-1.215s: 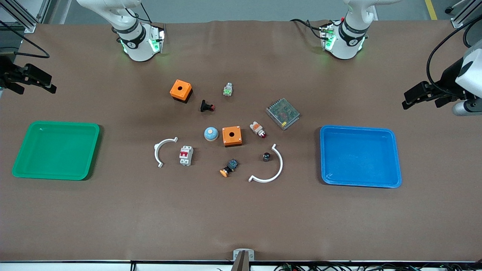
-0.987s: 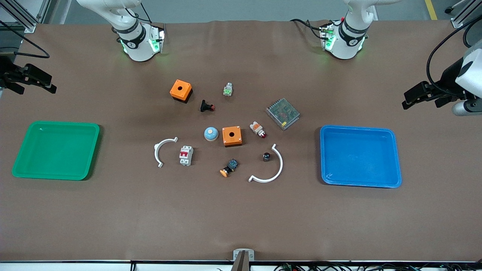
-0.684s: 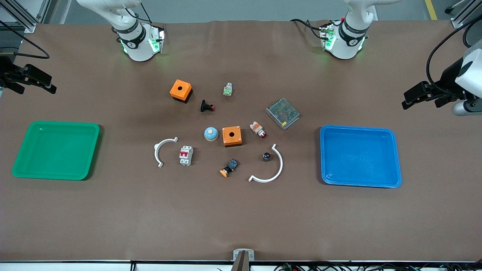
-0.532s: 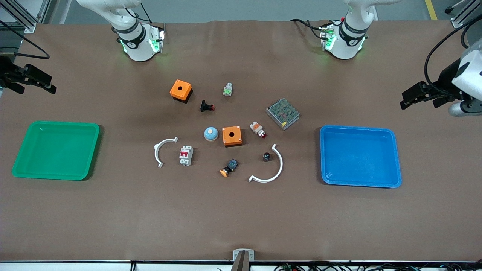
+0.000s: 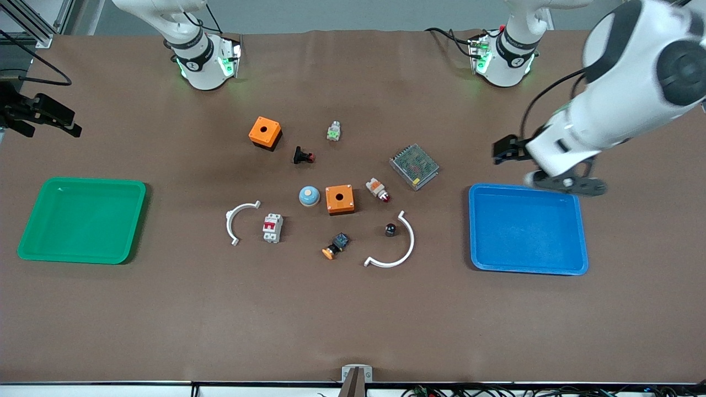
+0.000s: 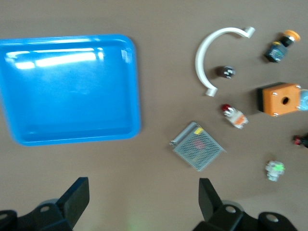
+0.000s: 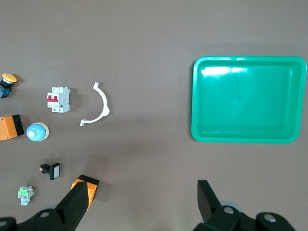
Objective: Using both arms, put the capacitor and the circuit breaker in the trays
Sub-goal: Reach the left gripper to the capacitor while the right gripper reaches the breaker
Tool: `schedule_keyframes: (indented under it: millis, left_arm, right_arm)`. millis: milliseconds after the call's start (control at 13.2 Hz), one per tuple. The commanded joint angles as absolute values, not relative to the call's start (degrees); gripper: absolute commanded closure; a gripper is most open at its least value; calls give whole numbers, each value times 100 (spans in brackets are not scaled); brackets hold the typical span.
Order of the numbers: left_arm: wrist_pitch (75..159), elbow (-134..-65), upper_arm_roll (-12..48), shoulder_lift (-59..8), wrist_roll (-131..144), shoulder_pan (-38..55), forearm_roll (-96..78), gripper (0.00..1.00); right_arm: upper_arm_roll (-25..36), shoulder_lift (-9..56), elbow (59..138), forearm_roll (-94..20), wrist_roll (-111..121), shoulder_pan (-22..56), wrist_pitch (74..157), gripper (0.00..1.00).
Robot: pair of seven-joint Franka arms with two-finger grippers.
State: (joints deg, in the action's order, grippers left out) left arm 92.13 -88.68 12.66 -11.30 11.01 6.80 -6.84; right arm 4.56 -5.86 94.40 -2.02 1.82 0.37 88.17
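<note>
Left end effector (image 5: 504, 150) open, over table | capacitor (image 5: 390, 229) well apart

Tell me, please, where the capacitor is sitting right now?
The capacitor stands on the table just inside the larger white curved piece, nearer the front camera than the white-orange part.
</note>
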Motion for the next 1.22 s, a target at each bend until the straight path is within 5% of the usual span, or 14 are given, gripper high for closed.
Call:
schedule_keyframes:
  millis: [0, 532, 759, 1139]
  left_arm:
    - [9438, -8632, 1274, -1843, 1545, 1070, -844, 0]
    - [11492, -8060, 1204, -3628, 3285, 2117, -625, 0]
    - [12284, -8042, 1195, -4121, 4190, 2381, -247, 0]
    - [12612, -8042, 1195, -4640, 4965, 2566, 526, 0]
  right_arm:
    - [396, -449, 9246, -202, 123, -79, 8727, 0]
    - [396, 851, 9009, -149, 246, -79, 8965, 0]
    - [343, 879, 9131, -307, -365, 288, 9096, 0]
    - [334, 1071, 10054, -571, -1791, 1623, 10606, 0]
